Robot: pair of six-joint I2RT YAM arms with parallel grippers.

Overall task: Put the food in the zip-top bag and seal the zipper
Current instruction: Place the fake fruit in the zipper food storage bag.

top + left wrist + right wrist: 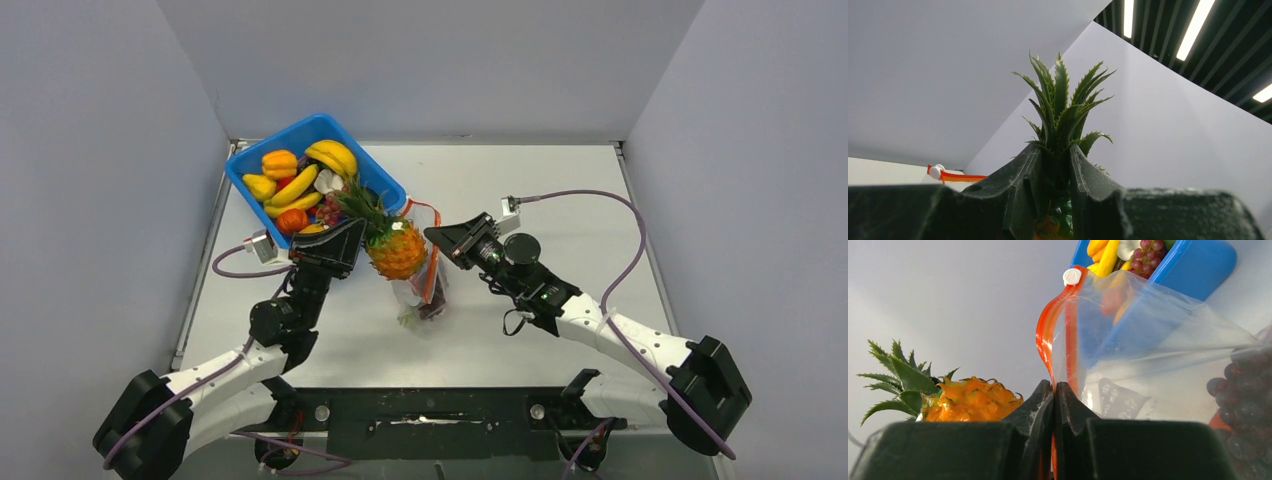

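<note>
Most food lies in the blue bin (322, 124). The bag (1158, 350), between the arms, holds grapes (1243, 385). The left gripper (1054, 155) clamps the pineapple (397, 250) by its leaves at the mouth; the right gripper (1054, 390) pinches the zipper (1045, 330). Sealing remains.

1. The pineapple (397, 250): crown base sits between the left gripper (1055, 170) jaws, leaves projecting past their tips.
2. The zipper (1044, 335) lies between the right gripper (1054, 397) jaws; the zip-top bag (1158, 340) extends beyond them, grapes (1248, 390) apparently inside, right of them.
3. The bin (378, 168) lies beyond the right gripper jaws, behind the bag.
</note>
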